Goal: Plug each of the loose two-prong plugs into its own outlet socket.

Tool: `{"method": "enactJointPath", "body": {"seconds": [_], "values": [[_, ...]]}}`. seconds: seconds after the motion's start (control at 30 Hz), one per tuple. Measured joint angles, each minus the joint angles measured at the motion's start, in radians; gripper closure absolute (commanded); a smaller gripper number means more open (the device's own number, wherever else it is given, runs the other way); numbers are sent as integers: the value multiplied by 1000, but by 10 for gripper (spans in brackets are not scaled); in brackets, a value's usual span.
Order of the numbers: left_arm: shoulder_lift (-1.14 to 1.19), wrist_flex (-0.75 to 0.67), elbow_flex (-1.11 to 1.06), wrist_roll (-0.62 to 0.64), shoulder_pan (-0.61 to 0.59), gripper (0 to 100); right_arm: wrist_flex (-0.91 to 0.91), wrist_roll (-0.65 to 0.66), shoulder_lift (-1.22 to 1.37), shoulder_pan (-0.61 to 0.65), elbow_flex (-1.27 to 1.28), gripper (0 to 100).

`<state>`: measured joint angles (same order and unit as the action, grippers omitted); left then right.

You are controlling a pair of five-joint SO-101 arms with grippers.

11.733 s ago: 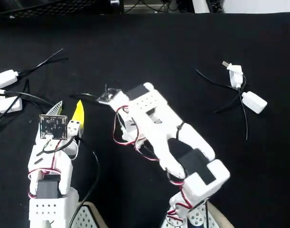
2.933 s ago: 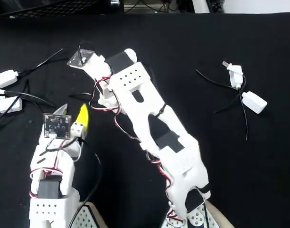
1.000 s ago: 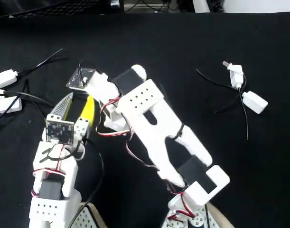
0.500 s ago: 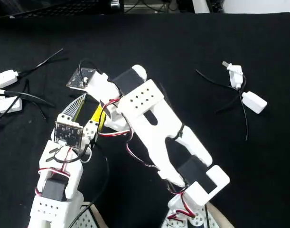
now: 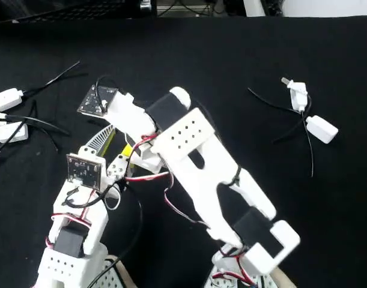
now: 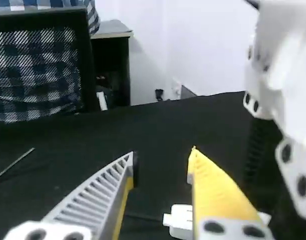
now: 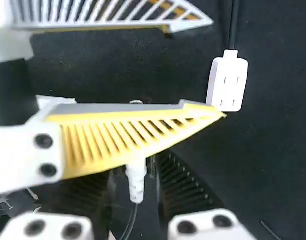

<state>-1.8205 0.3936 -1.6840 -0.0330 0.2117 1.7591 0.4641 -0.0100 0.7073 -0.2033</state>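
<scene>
- At the left edge of the black worktop (image 5: 231,54) lie several white cable ends, some (image 5: 6,99) farther back and some (image 5: 11,131) nearer, each on a thin black cord. I cannot tell whether they are plugs or sockets.
- The left pincer (image 6: 162,154) is released, with its grey ribbed finger (image 6: 100,197) and yellow finger (image 6: 213,192) partly open and nothing gripped between them. It sits well above the worktop, just beside the right arm's wrist.
- A white outlet socket (image 7: 227,85) lies flat on the worktop with its two slots facing up and its black cord running away from it. In the right wrist view it sits just past the tip of the left pincer's yellow finger, within that pincer's open span and touching neither finger. In the left wrist view a white block (image 6: 182,222) shows low between the fingers, close to the yellow one.
- The right pincer (image 7: 142,175) reaches across over the left pincer. It looks clenched on a white plug (image 7: 135,185) held between its dark fingers, with the cord trailing back towards the wrist. The plug is apart from the socket.
- Well to the right lie a loose two-prong plug (image 5: 298,93) and, near it, a white socket block (image 5: 322,128), with their black cords crossing.
</scene>
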Motion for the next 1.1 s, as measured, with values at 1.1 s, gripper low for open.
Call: {"method": "enactJointPath", "body": {"seconds": [1.1], "values": [[3,140,0,0,35,816,2,0,-58,-2,14,986]]}}
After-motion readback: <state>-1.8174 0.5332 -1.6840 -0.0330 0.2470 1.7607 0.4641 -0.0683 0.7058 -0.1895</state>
